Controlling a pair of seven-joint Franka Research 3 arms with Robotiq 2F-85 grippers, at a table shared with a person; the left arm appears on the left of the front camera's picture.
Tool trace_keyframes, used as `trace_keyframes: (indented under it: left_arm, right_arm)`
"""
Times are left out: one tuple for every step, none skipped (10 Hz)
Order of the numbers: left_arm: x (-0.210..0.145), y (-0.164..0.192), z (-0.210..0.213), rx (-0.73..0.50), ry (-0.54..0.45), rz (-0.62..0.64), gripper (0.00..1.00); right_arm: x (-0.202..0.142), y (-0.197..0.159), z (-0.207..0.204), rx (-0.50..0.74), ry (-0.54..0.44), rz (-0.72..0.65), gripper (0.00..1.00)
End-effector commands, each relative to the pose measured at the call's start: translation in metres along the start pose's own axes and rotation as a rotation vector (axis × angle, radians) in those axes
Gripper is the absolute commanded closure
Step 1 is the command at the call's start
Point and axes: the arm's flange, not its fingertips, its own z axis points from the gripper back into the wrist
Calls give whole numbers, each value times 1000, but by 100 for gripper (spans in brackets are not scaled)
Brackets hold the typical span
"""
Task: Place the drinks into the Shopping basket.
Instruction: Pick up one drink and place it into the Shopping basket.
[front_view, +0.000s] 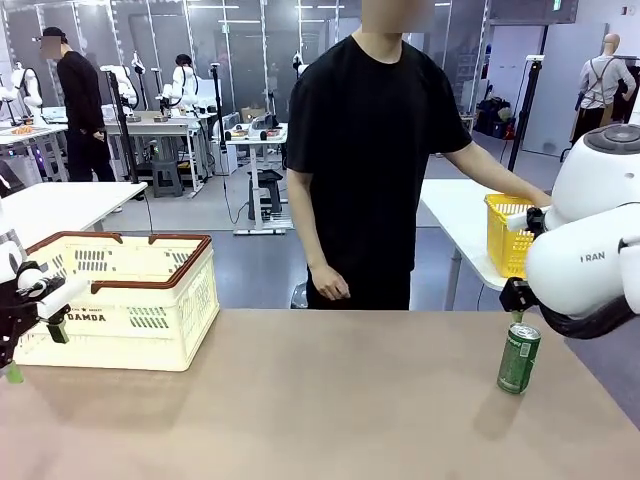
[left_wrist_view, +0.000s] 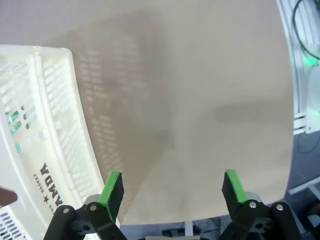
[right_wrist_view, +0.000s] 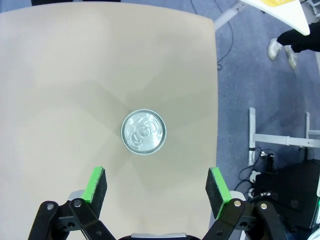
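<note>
My right claw wide open above the upright slim green metal drink can near the right edge of the tan surface, my left claw wide and empty just beside the cream-white plastic lattice basket, far left

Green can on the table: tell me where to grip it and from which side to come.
Grip the green can across its round side wall, upper half, coming straight down from above. It stands upright and alone on the table, silver top facing the open right gripper, whose jaws probably stand wide enough to straddle it.
</note>
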Motion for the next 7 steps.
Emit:
trace_keyframes:
  left_arm:
    - [3, -4, 0, 4, 0, 15, 0]
    - [3, -4, 0, 4, 0, 15, 0]
    - [3, -4, 0, 4, 0, 15, 0]
    - [3, -4, 0, 4, 0, 15, 0]
    - [3, -4, 0, 4, 0, 15, 0]
    - [3, -4, 0, 4, 0, 15, 0]
    - [3, -4, 0, 4, 0, 15, 0]
  right_arm:
    - [12, -4, -4, 64, -5, 11, 0]
    - [16, -7, -6, 81, -9, 7, 0]
    - [20, -10, -9, 113, 11, -12, 0]
    - [23, -11, -13, 116, 33, -24, 0]
    - [26, -13, -16, 116, 41, -26, 0]
    - [28, -13, -19, 121, 52, -28, 0]
    - [30, -14, -25, 129, 67, -29, 0]
